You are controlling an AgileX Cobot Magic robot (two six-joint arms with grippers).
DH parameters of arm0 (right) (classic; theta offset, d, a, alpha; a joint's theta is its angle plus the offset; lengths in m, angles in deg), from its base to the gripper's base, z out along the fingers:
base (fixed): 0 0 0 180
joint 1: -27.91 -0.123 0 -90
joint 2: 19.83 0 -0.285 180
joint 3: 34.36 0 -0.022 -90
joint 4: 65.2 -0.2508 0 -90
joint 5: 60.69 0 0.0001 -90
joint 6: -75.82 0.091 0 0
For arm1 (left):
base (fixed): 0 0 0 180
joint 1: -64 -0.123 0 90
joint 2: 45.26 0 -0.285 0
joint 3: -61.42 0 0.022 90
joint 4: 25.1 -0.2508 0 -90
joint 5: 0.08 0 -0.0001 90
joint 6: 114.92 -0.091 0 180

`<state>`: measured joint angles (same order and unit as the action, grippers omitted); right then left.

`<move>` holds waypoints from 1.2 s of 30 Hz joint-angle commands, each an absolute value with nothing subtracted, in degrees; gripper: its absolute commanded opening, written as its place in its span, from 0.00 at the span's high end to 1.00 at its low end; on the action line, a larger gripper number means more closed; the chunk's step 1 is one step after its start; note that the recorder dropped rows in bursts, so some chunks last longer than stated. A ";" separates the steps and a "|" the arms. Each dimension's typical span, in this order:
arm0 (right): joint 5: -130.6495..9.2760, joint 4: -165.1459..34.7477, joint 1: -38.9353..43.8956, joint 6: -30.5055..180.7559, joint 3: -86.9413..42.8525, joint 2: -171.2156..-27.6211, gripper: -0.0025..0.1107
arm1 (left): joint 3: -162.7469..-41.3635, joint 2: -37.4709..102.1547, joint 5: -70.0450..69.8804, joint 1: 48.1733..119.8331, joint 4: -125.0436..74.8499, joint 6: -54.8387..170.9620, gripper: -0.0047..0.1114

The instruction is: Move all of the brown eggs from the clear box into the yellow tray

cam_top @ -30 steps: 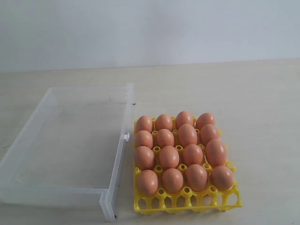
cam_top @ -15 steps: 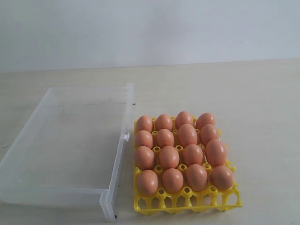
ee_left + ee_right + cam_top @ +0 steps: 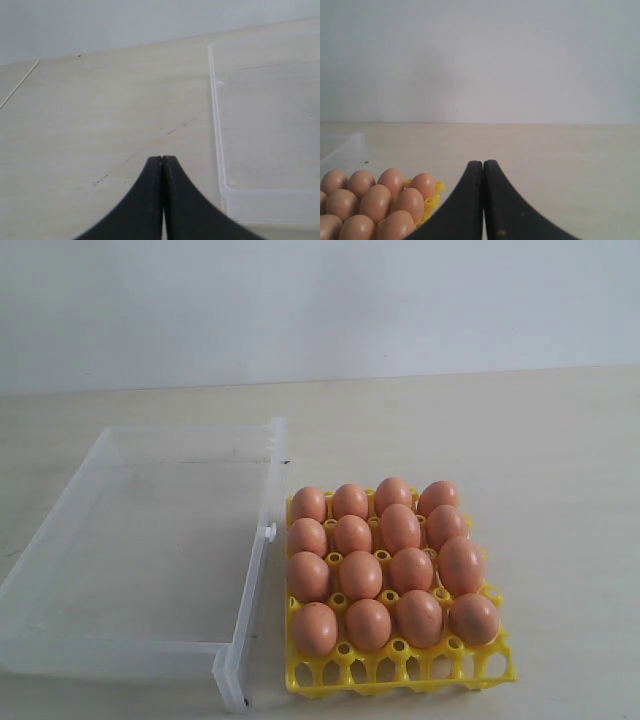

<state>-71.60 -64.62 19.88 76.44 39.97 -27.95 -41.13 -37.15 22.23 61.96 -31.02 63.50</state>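
Left tool (image 3: pixel 162 159) and right tool (image 3: pixel 483 162) are both pinched fully closed with nothing between the jaws; neither appears in the exterior view, so both are pulled back from the yellow tray (image 3: pixel 400 672). Nothing has shifted over the past second: the picture stays the same throughout. Sixteen brown eggs (image 3: pixel 360 575) sit in four rows of four in the tray, each in its own cup; the clear box (image 3: pixel 50 540) just beside the tray holds no egg in any view. By that count the job looks finished, and the stillness suggests the arms have stopped with no egg left to fetch.

Whether the box wall touches the tray's edge cannot be told. A strip of unfilled lattice runs along the tray's near edge. The bench (image 3: pixel 560 460) lies bare behind the tray and on its side away from the box, leaving wide room for an arm. The left tool hangs over bare bench on the box's far side from the tray, and the right tool is near the tray's eggs.
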 commanded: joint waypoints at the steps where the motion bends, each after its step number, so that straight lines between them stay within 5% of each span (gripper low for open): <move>1: -71.74 -64.69 20.21 75.82 39.50 -27.62 0.98 | -41.36 -37.47 21.71 62.29 -30.88 63.79 0.96; 36: -71.74 -64.85 24.02 75.82 39.50 -27.62 0.98 | -41.36 -37.47 21.71 62.29 -30.88 63.79 0.96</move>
<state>-71.82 -64.62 23.66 76.25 39.97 -27.95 -41.13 -37.15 22.23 61.96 -31.02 63.50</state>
